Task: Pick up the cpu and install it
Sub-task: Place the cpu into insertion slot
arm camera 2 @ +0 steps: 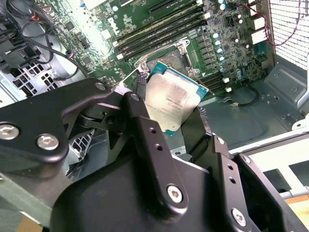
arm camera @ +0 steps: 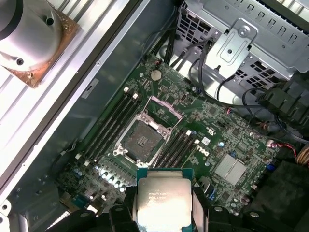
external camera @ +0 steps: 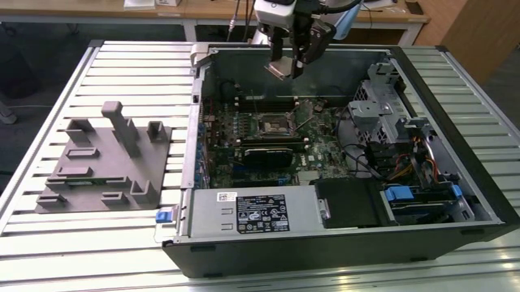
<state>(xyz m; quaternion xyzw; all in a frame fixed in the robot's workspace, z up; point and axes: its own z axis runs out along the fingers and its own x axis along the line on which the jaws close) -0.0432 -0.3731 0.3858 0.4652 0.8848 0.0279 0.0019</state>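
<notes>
Cpu (external camera: 282,69), just the one, silver on top with a teal-green rim, hangs in the air over the far end of the single open computer case (external camera: 341,246). It is pinched by two opposite edges between the two black fingers (arm camera 2: 149,140) of the one gripper (external camera: 289,68), which are closed in only as far as the cpu's width. It sits well above the green motherboard (external camera: 321,149) and touches nothing but the fingers. There is one socket (arm camera: 142,140). The first wrist view shows it bare, with its metal frame open and the cpu apart from it. In the second wrist view the cpu sits tilted, hiding part of that socket. The exterior view adds one grey fixture (external camera: 101,164), which lies on the slatted table (external camera: 49,91) at the exterior view's left of the case, well apart from the gripper.
</notes>
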